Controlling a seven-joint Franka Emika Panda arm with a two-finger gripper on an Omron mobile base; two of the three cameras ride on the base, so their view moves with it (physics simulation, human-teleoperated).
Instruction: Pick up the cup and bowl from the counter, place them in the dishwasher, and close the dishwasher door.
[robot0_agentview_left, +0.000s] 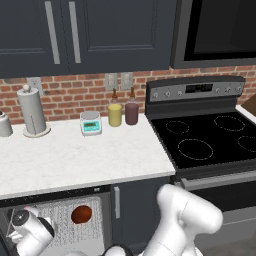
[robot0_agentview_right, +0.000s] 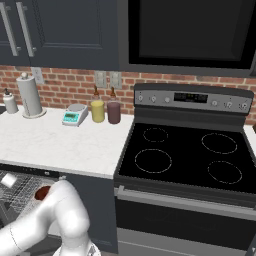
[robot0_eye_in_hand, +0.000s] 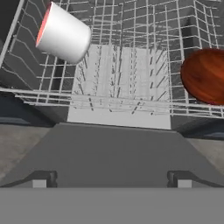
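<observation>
The dishwasher (robot0_agentview_left: 55, 220) stands open under the counter (robot0_agentview_left: 75, 155), showing its wire rack (robot0_eye_in_hand: 118, 65). In the hand view the white cup (robot0_eye_in_hand: 63, 33) lies on its side in the rack's upper left, pink inside facing left. The reddish-brown bowl (robot0_eye_in_hand: 205, 76) rests in the rack at the right; both base views also catch the bowl (robot0_agentview_left: 81, 214) (robot0_agentview_right: 42, 192) in the rack. The grey dishwasher door (robot0_eye_in_hand: 113, 148) lies lowered between the rack and my gripper (robot0_eye_in_hand: 111, 181). The gripper is open, with nothing between its fingertips (robot0_eye_in_hand: 40, 180), and it hovers over the door, short of the rack.
On the counter stand a paper towel roll (robot0_agentview_left: 32, 112), a small scale (robot0_agentview_left: 91, 123), a yellow jar (robot0_agentview_left: 115, 114) and a maroon jar (robot0_agentview_left: 131, 112). The black stove (robot0_agentview_left: 210, 140) is to the right. A narrow cabinet door (robot0_agentview_left: 132, 210) sits beside the dishwasher.
</observation>
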